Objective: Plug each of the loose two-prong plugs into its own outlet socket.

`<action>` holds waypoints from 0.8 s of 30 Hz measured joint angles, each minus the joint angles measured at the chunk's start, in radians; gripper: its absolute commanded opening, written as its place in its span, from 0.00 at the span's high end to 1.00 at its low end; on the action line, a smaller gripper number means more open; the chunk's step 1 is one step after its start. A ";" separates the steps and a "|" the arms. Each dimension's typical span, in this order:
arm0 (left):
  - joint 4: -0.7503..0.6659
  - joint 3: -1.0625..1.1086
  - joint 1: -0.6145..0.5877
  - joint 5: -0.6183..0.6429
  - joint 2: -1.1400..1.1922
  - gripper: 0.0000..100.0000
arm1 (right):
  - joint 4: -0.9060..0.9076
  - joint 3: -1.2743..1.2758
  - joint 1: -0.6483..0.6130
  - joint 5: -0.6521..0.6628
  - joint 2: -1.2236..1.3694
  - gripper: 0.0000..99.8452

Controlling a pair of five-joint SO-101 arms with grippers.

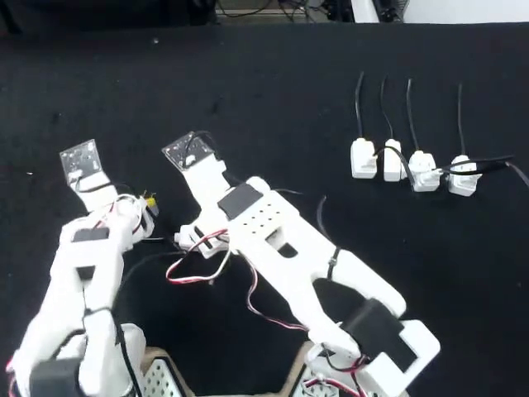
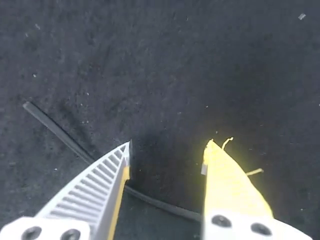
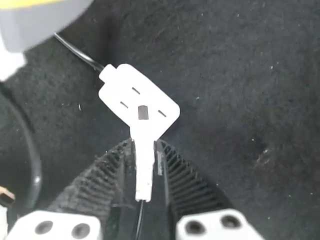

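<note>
Four white plugs are lying in a row out to the right of the arms on the black table. Their dark cords are trailing away from them, and they are well apart from both grippers.

We are finding the right gripper clenched on a narrow white plug body, pinched by its flat sides between the ribbed fingers. The front of that body is meeting a white outlet block, whose slotted face is turned up toward the wrist camera. We cannot tell whether the prongs are seated, since the joint is covering them. A black cord is running off the block's far corner.

The left gripper is hanging released just above the cloth. Nothing is sitting between its fingers, and a thin black cable is passing beneath them.

We are judging these plugs to be light pieces of hard plastic. They are looking stiff enough to push on, yet smooth enough to slip if the grip is sitting off-centre. The cords are looking limp and will likely be tugging sideways. So we are favouring a hold on the broad flat sides of the body, just behind the prongs and never on the cord. The prongs are thin, and a tilted push could bend them, so we are wanting the body squared to the slots first.
</note>
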 measured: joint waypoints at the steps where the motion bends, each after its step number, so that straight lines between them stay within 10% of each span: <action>1: 0.000 -0.018 0.002 0.000 0.037 0.77 | 0.000 -0.008 0.000 0.000 0.005 0.99; 24: 0.091 -0.126 0.035 0.000 0.149 0.77 | 0.031 0.137 -0.023 0.106 -0.106 0.99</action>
